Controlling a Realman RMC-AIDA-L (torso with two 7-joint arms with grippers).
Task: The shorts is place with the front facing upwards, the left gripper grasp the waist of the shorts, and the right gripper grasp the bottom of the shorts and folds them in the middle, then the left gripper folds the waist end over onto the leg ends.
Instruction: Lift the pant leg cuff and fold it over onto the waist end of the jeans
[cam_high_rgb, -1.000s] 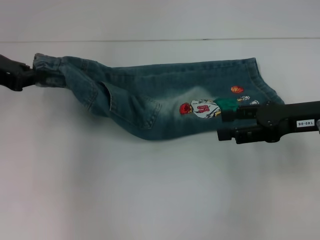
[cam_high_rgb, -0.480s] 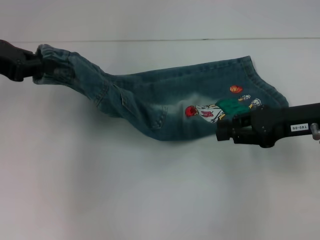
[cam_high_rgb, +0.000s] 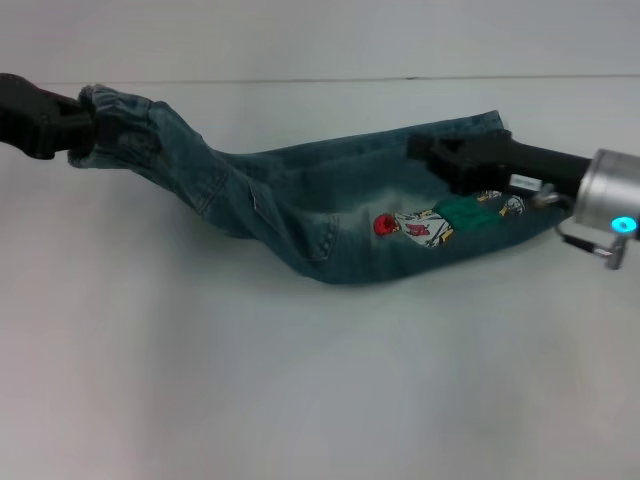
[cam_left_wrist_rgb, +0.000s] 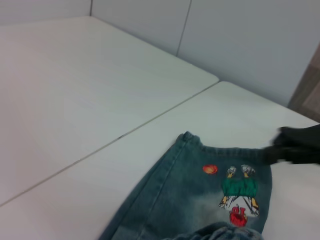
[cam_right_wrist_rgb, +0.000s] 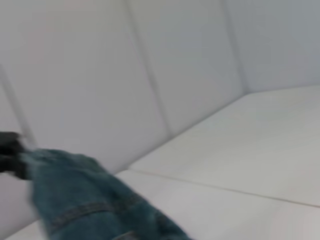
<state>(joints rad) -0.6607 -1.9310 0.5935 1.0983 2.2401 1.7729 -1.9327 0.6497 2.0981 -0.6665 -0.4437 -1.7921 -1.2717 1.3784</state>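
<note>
Left tool (cam_high_rgb: 75, 135): shorts (cam_high_rgb: 320, 205) stretched left-right

A white worktop (cam_high_rgb: 300, 400) fills the head view, with a thin dark seam (cam_high_rgb: 330, 80) running along its far edge. Pale wall panels (cam_right_wrist_rgb: 100, 75) with vertical joints rise behind that far edge.

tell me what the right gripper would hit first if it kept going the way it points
The right gripper points toward the robot's left, over the shorts. Going straight on, it would likely meet the raised denim toward the waist of the shorts, then the left gripper. Its height above the cloth is unclear.
</note>
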